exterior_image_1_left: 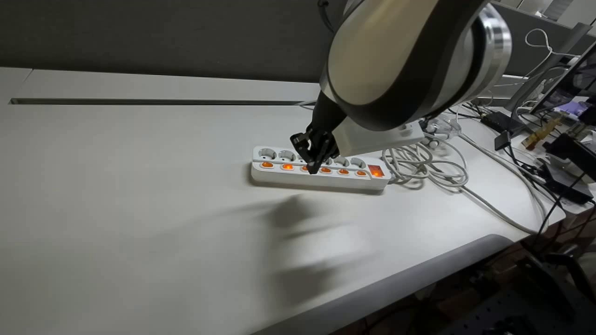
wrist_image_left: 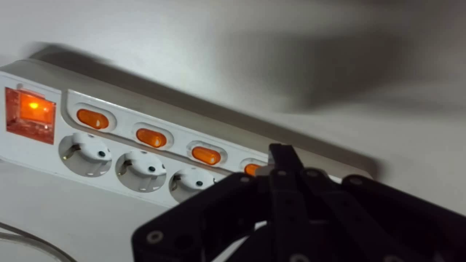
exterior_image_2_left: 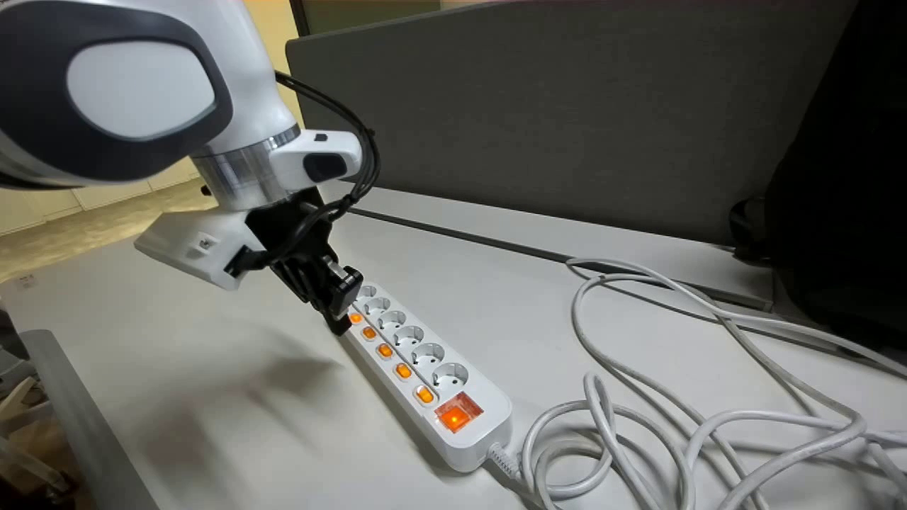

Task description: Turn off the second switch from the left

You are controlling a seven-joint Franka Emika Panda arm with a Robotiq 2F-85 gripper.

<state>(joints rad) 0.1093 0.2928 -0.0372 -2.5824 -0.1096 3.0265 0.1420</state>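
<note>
A white power strip (exterior_image_1_left: 321,182) lies on the table with a row of orange switches and a row of sockets. It also shows in an exterior view (exterior_image_2_left: 453,448) and the wrist view (wrist_image_left: 164,109). The second switch from the left (exterior_image_1_left: 287,166) glows brighter than its neighbours. In the wrist view the gripper hides that end of the row. My gripper (exterior_image_1_left: 313,163) is shut and empty, pointing down above the strip. From there it partly covers the third switch (exterior_image_1_left: 304,168). The gripper also shows in an exterior view (exterior_image_2_left: 341,308) and the wrist view (wrist_image_left: 285,156). Contact is not visible.
A larger lit main switch (exterior_image_1_left: 376,171) sits at the strip's cable end. Coiled white cables (exterior_image_1_left: 426,163) lie beside that end. A grey partition (exterior_image_1_left: 163,42) stands behind the table. A monitor, cables and clutter fill the far right in an exterior view.
</note>
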